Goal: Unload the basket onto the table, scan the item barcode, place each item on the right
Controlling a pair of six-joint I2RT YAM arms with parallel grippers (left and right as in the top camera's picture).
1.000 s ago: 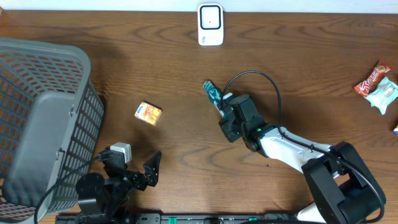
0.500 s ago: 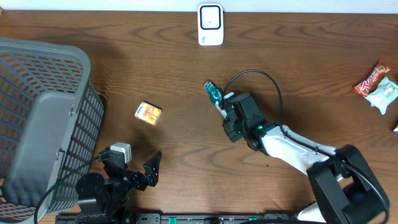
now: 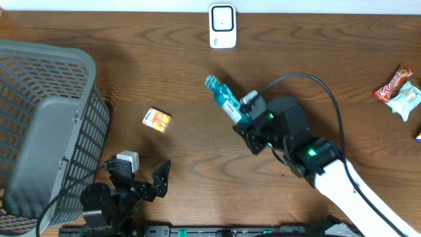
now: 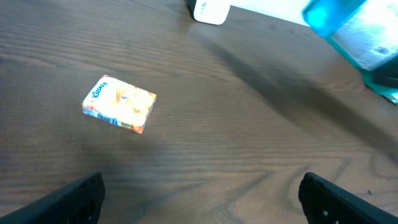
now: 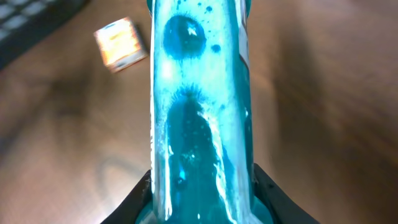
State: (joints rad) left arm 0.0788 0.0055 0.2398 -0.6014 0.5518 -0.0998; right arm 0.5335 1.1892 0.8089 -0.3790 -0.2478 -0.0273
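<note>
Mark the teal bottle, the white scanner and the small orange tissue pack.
teal bottle [image 3: 225, 99], overhead view, middle of the bottle.
white scanner [image 3: 222, 26], overhead view, centre of its front face.
orange tissue pack [image 4: 119, 104], left wrist view, middle of its top face.

Basket [image 3: 46, 125] sits on the desk [image 3: 164, 66], far left. Scanner [image 3: 222, 26] at the far edge, centre. Tissue pack [image 3: 156, 120] lies between basket and bottle, apart from both. Bottle [image 3: 222, 100] sits in the right gripper [image 3: 242, 115] jaws near desk centre, in front of the scanner, angled far-left. Snack wrappers [image 3: 395, 82] touch at the right edge. Left gripper [image 3: 146, 174] at the near edge, right of the basket, in front of the tissue pack.
</note>
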